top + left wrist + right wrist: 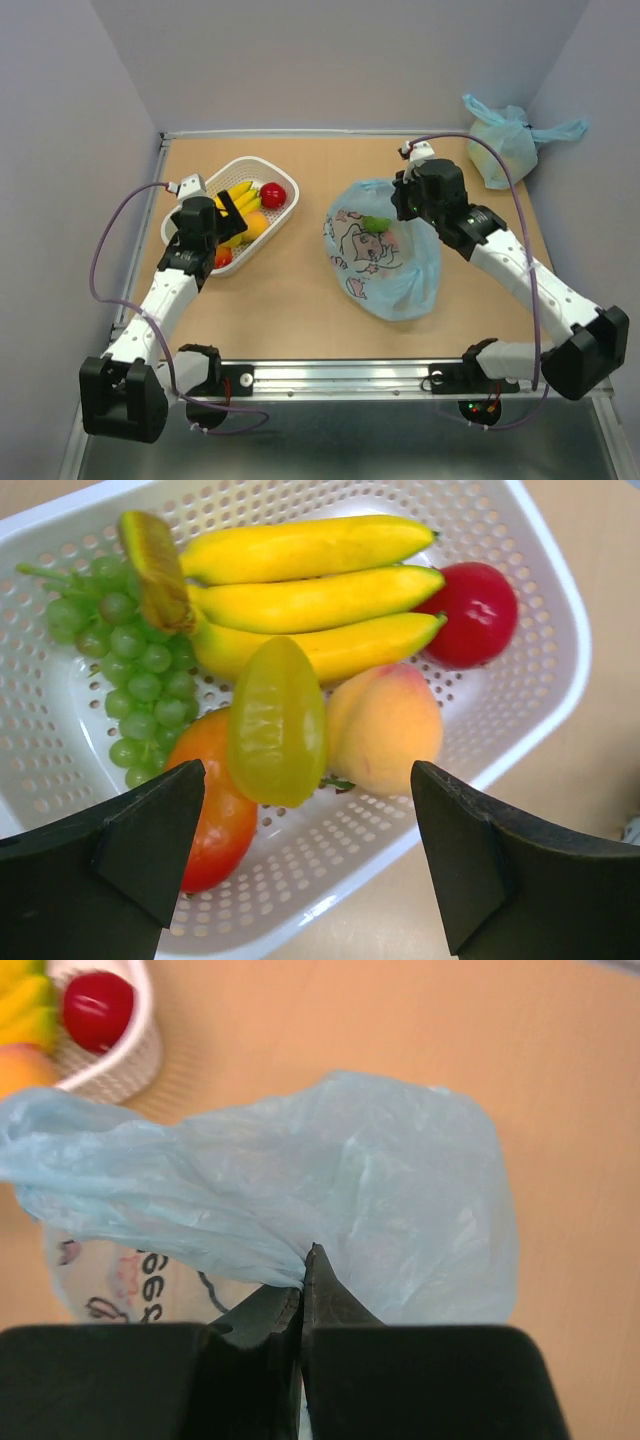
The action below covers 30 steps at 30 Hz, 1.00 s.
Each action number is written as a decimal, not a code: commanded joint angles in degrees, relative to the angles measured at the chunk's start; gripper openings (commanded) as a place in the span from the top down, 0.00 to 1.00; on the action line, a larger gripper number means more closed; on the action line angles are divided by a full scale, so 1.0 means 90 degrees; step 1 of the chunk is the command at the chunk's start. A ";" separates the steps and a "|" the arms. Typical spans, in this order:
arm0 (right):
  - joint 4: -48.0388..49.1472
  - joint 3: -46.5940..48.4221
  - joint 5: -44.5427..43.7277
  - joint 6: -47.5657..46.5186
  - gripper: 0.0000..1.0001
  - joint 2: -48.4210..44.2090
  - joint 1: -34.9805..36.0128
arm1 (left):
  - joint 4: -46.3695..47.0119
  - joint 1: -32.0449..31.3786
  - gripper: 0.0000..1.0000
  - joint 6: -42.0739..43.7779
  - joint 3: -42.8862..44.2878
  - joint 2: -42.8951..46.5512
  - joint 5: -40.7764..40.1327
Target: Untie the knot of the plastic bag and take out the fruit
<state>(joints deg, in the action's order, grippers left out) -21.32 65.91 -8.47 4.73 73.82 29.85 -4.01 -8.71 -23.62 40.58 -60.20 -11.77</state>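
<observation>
1. The right pincer point(303, 1260) is clamped tight on a bunched fold of the plastic bag point(385, 270), at the bag's far right edge.
2. The bag hangs right of centre over the counter point(290, 310), with a green fruit point(377, 224) showing at its mouth.
3. The left pincer point(305, 790) hangs wide apart and empty over the white basket point(540, 670) at far left.

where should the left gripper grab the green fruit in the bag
Pinch the green fruit across its narrow width, coming down from above on the side of the white basket. It lies longways at the mouth of the plastic bag, and the right gripper is shut on the rim opposite, blocking that side. Its finer shape is unclear.
</observation>
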 commanded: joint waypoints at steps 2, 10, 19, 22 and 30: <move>0.0269 0.0333 0.1202 -0.0457 1.00 -0.1003 0.0335 | 0.0416 -0.0379 0.05 0.0544 0.0364 0.0526 0.0594; 0.0396 -0.0604 0.0475 -0.0156 1.00 -0.0938 0.0483 | 0.0826 -0.1335 0.05 0.0768 0.0452 0.0908 0.0985; 0.0396 -0.1014 -0.1773 0.0597 0.99 0.0418 0.0463 | 0.1119 -0.3288 0.09 0.0808 0.0676 0.1280 0.1278; 0.0396 -0.1044 -0.1803 0.0743 0.99 0.0761 0.0424 | 0.1119 -0.3883 0.09 0.0875 0.0813 0.1065 0.1278; 0.0396 -0.1112 -0.1247 0.0997 0.96 0.1036 0.0424 | 0.1090 -0.5369 0.10 0.0954 0.1760 -0.0144 0.0850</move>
<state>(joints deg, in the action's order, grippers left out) -19.27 57.14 -20.91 11.84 84.60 34.04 3.66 -53.43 -16.29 52.05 -58.35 -1.91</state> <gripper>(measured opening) 0.039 0.904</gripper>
